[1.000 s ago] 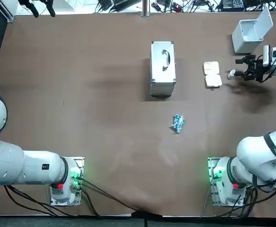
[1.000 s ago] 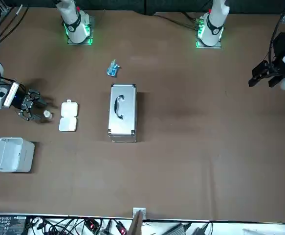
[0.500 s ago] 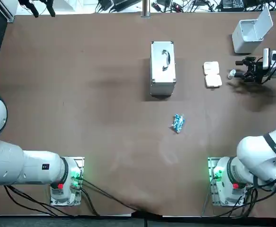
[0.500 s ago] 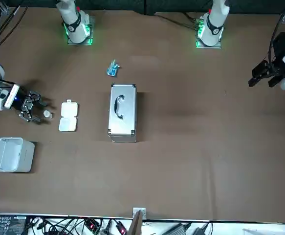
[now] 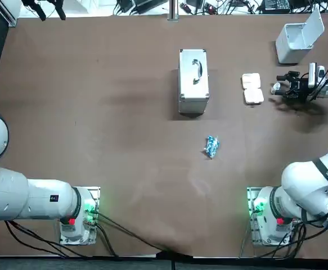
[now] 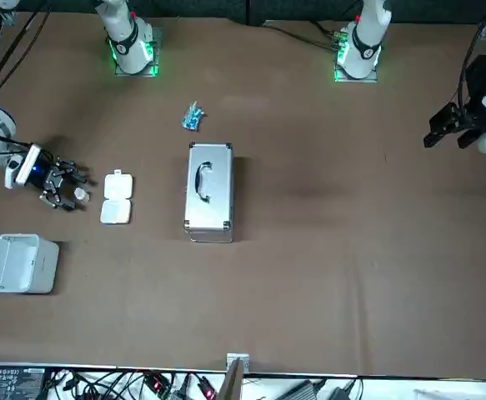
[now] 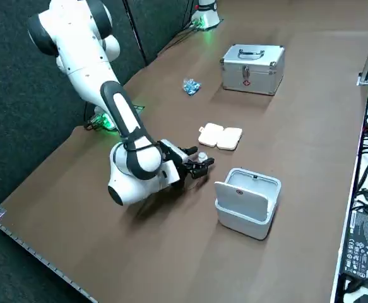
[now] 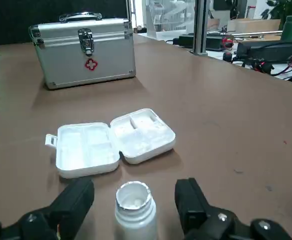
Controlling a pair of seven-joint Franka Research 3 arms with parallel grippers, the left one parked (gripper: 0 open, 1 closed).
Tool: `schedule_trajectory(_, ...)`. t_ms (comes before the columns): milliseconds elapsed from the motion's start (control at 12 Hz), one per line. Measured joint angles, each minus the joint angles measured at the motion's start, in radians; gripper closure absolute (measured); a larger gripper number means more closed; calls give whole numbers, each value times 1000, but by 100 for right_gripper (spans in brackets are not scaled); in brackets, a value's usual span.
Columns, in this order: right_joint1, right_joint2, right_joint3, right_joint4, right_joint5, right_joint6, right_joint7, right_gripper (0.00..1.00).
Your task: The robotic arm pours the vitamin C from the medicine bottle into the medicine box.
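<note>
Right gripper (image 8: 134, 189) is spread wide, low over the table (image 5: 124, 112). Its fingers (image 8: 76, 200) are set either side of the medicine bottle (image 8: 134, 214), with a gap left on each side. The bottle is stood upright and uncapped; pale contents are glimpsed at the mouth but not resolved. Its base is cut off in the wrist view. The medicine box (image 8: 113, 142) is laid open just beyond. A red cross is marked on the silver case (image 8: 85, 50).

A shut silver first-aid case (image 5: 193, 81) stands midway along the bench's far edge; a small blue packet (image 5: 211, 147) lies near the centre; a white bin (image 5: 296, 42), lid raised, sits in the far right corner.
</note>
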Motion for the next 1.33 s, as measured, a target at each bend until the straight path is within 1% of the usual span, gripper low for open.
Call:
schedule_trajectory(583, 0, 38, 0, 4, 44, -14, -36, 0)
schedule_trajectory(1000, -3, 53, -1, 21, 57, -30, -53, 3)
schedule_trajectory(1167, -13, 76, -1, 42, 57, -36, -57, 6)
schedule_trajectory(1333, -22, 113, -2, 70, 59, -62, -73, 7)
